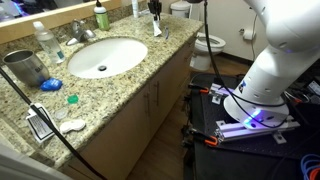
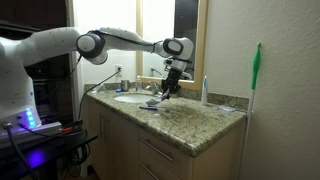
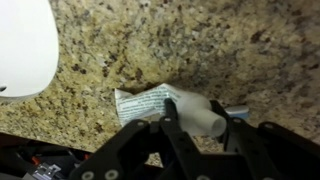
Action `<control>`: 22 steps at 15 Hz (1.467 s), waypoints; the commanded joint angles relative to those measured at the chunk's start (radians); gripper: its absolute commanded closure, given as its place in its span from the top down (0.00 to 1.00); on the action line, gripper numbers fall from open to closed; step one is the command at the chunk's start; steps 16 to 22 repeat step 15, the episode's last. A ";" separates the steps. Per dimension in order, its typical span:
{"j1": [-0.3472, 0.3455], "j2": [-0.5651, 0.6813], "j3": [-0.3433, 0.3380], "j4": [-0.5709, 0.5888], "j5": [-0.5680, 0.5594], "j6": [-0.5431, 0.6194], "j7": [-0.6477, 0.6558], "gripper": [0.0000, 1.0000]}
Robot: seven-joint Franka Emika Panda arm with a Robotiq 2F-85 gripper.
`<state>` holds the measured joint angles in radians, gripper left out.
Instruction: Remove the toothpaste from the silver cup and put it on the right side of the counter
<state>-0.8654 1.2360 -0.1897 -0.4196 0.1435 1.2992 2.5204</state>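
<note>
An exterior view looks down on the counter [image 1: 165,55]; an exterior view, farther off, sits level with the sink [image 2: 128,98], which both share. Wrist view: close, straight down.

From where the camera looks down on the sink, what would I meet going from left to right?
Silver cup → sink → gripper → toilet → robot base

Polished speckled granite counter [image 1: 105,97], dull metal cup [image 1: 24,67].
</note>
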 commanded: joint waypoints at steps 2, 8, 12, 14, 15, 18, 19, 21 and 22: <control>-0.002 0.062 -0.036 0.100 -0.122 0.005 0.023 0.76; 0.000 -0.019 -0.015 0.060 -0.134 0.237 -0.004 1.00; -0.011 -0.135 0.048 0.075 -0.085 0.294 -0.050 1.00; 0.004 -0.126 0.033 0.051 -0.109 0.301 -0.027 1.00; 0.004 -0.160 0.045 0.051 -0.097 0.298 -0.036 1.00; 0.004 -0.160 0.045 0.051 -0.097 0.298 -0.036 1.00; 0.004 -0.160 0.045 0.051 -0.097 0.298 -0.036 1.00; 0.004 -0.160 0.045 0.051 -0.097 0.298 -0.036 1.00; 0.004 -0.160 0.045 0.051 -0.097 0.298 -0.036 1.00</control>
